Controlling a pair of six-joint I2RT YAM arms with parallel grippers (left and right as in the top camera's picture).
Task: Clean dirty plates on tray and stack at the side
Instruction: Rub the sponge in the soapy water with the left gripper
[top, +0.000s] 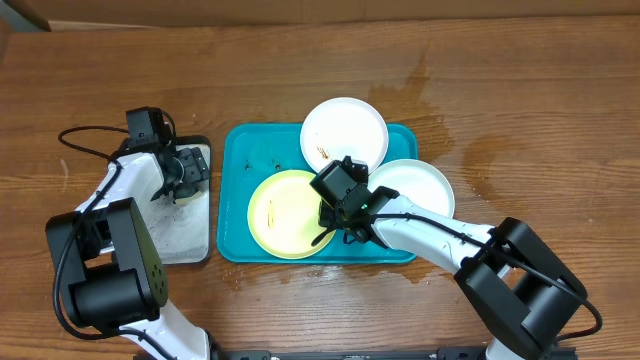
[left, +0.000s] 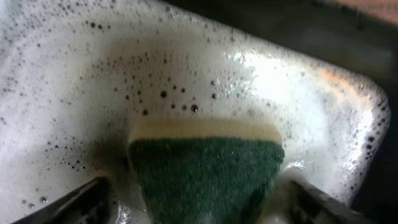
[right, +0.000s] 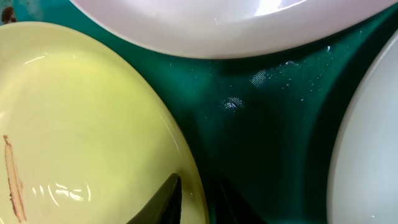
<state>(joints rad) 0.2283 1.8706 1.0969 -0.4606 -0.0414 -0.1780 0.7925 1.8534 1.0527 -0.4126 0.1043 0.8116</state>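
Observation:
Three plates lie on the teal tray (top: 232, 200): a white plate (top: 344, 130) at the back, another white plate (top: 415, 188) at the right, and a pale yellow-green plate (top: 285, 212) with a brown smear at the front left. My right gripper (top: 335, 215) is slightly open around the yellow-green plate's right rim. In the right wrist view one finger (right: 166, 200) lies on top of the yellow-green plate (right: 81, 124) and the other sits outside the rim. My left gripper (left: 199, 208) stands open in the foam around a green-and-yellow sponge (left: 205, 165), with a gap on either side.
A smaller black-rimmed tray (top: 182, 238) with soapy white water sits left of the teal tray, under my left gripper (top: 187, 172). Wet patches (top: 425, 85) darken the wooden table behind and right of the tray. A black cable (top: 80, 140) loops at the far left.

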